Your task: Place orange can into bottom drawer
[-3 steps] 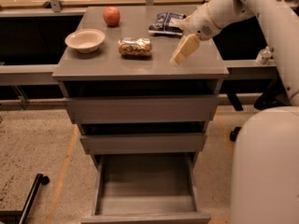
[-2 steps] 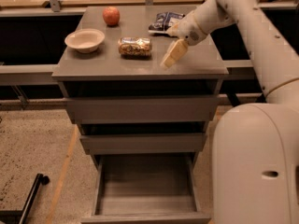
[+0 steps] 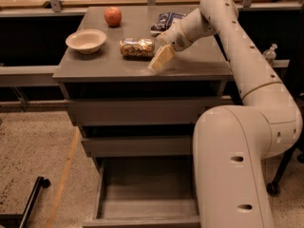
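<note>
On the table (image 3: 199, 68): the orange can (image 3: 137, 47) is lying on its side near the middle, between the bowl and the gripper, touching neither.
Bowl (image 3: 88, 49): is sitting toward the table's left edge as pictured, its pale inside facing up in plain view.
Bottom drawer (image 3: 147, 186): is standing pulled out below the other two, its bare grey floor showing.
Top drawer (image 3: 142, 110) and middle drawer (image 3: 137, 146): are sitting pushed in, so their insides are hidden.
Gripper (image 3: 159, 61): is hanging just beside the can on its right as pictured, tilting down toward the table's front edge. It is spread open; whether its tip is touching the table cannot be told from this angle.
Far side of the table: the apple (image 3: 113, 16) is resting beyond the bowl. The dark snack bag (image 3: 164, 22) is lying partly behind the wrist.
Hidden or cut off: the robot's arm (image 3: 237, 175) is covering the bottom drawer's right side, and the picture's lower edge is cutting off its front.
</note>
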Controlling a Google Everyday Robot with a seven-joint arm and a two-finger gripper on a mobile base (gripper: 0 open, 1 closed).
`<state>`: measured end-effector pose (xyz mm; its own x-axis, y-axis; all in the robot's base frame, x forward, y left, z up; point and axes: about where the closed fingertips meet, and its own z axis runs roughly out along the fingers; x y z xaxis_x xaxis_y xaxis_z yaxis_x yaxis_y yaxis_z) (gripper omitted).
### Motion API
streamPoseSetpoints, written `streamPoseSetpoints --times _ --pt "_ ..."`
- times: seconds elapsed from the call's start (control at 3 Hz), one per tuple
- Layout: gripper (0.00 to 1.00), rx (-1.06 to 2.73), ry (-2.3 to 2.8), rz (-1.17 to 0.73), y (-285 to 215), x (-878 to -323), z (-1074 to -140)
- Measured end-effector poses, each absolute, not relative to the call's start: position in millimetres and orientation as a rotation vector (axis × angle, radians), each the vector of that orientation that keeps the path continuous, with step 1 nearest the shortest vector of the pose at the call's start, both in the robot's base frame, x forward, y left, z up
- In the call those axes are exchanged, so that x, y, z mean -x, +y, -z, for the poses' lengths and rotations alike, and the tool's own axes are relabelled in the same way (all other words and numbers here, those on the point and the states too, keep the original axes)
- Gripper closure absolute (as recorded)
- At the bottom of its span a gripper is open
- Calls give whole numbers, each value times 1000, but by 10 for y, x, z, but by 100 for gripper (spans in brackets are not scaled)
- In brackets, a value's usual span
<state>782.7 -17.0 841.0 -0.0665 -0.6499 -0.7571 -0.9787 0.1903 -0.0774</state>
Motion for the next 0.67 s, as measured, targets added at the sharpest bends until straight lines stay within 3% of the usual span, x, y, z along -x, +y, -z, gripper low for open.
streamPoseSetpoints --times 0.33,0.67 --pt "0 1493 1751 -658 102 -7976 -8423" --pt "15 1488 1713 -684 331 -8045 -8452"
